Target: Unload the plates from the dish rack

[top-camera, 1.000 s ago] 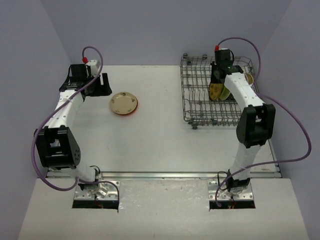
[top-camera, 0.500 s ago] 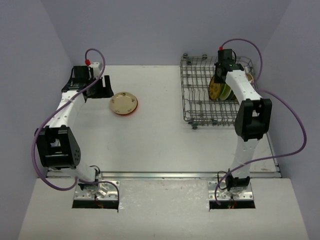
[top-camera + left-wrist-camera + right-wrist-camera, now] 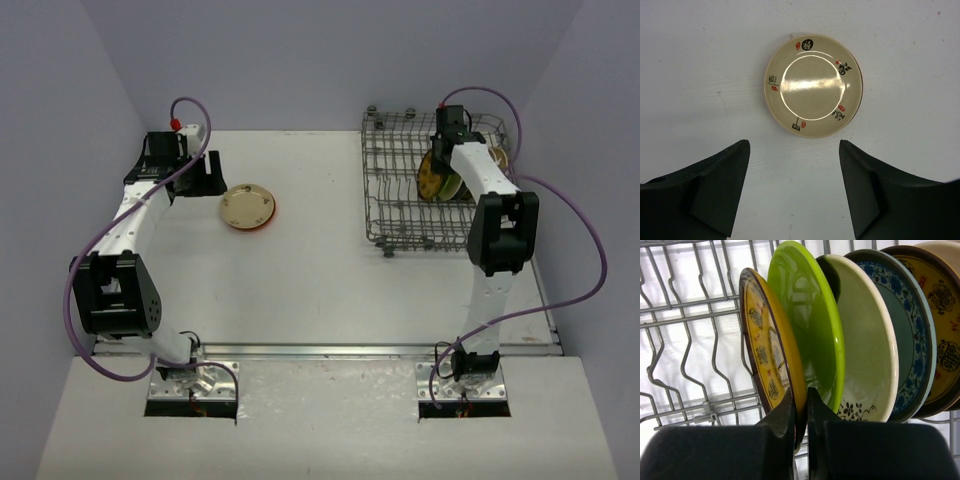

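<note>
The right arm stretched out over the dish rack (image 3: 395,200), the right hand (image 3: 801,405) clamped on the rim of the yellow patterned plate (image 3: 767,345) — upright in the rack, the lime green plate (image 3: 805,315) just behind it. The left hand (image 3: 792,150) hung with fingers apart above a tan plate (image 3: 813,85) lying flat on the counter (image 3: 700,60).

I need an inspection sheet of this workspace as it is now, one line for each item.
Surface: white table, one beige plate lying flat on it.
Job's things: rack at far right holds several upright plates; yellow plate at the row's end, green plate next.
Clutter: nothing seen.
Claws: left claw open, over the table near the beige plate; right claw shut on the yellow plate's rim.
Cables: purple cables loop beside both arms, away from the plates.
Surroundings: plain lilac walls.
</note>
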Controlling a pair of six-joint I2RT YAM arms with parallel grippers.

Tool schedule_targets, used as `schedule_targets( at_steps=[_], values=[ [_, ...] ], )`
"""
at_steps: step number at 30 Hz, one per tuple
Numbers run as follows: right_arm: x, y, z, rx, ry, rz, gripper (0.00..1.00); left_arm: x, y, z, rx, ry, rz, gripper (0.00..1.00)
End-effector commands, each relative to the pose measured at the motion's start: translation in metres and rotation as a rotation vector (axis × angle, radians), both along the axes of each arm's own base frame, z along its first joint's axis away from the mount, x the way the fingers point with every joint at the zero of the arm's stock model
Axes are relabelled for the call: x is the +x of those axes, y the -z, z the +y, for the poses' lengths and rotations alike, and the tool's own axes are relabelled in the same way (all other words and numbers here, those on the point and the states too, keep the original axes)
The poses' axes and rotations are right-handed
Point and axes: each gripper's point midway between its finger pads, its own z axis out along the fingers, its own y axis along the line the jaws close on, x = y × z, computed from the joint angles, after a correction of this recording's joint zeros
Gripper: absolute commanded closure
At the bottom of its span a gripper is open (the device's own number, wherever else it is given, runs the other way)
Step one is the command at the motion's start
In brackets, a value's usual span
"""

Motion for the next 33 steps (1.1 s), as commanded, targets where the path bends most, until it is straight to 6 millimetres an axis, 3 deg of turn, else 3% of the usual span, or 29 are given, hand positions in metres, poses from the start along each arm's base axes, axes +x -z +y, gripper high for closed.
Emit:
schedule_targets(
  at_steps=[1,4,6,11,13,17,19,22,24,29,33],
  values=[
    [0.003,-0.077,0.027,0.139,-0.031,-0.173,1.0,0.005,-0.012,-0.002,0.01,0.008,-0.046,0.3],
    [-0.005,-0.126,0.043,0.155,-0.072,-0.263,1.0,0.006,-0.013,-0.004,0.007,0.009,-0.046,0.3],
    [-0.012,-0.174,0.054,0.147,-0.115,-0.361,1.0,0.006,-0.013,-0.005,0.002,0.008,-0.048,0.3],
    [-0.028,-0.245,0.085,0.132,-0.245,-0.535,1.0,0.005,-0.023,-0.013,-0.027,0.032,-0.069,0.29],
    [-0.038,-0.249,0.102,0.2,-0.308,-0.55,1.0,0.002,-0.034,-0.025,-0.069,0.085,-0.095,0.27],
    [-0.07,-0.237,0.151,0.443,-0.498,-0.515,1.0,-0.038,-0.088,-0.096,-0.347,0.463,-0.211,0.21],
    [-0.086,-0.226,0.171,0.549,-0.571,-0.489,1.0,-0.052,-0.113,-0.112,-0.437,0.531,-0.249,0.17],
    [-0.104,-0.214,0.191,0.676,-0.623,-0.456,1.0,-0.068,-0.133,-0.125,-0.537,0.557,-0.251,0.17],
    [-0.111,-0.21,0.201,0.727,-0.648,-0.433,1.0,-0.075,-0.136,-0.131,-0.569,0.582,-0.246,0.17],
    [-0.147,-0.188,0.247,0.877,-0.752,-0.317,1.0,-0.094,-0.125,-0.155,-0.594,0.63,-0.204,0.17],
    [-0.172,-0.179,0.274,0.895,-0.833,-0.291,1.0,-0.091,-0.113,-0.161,-0.559,0.614,-0.188,0.18]
  ],
)
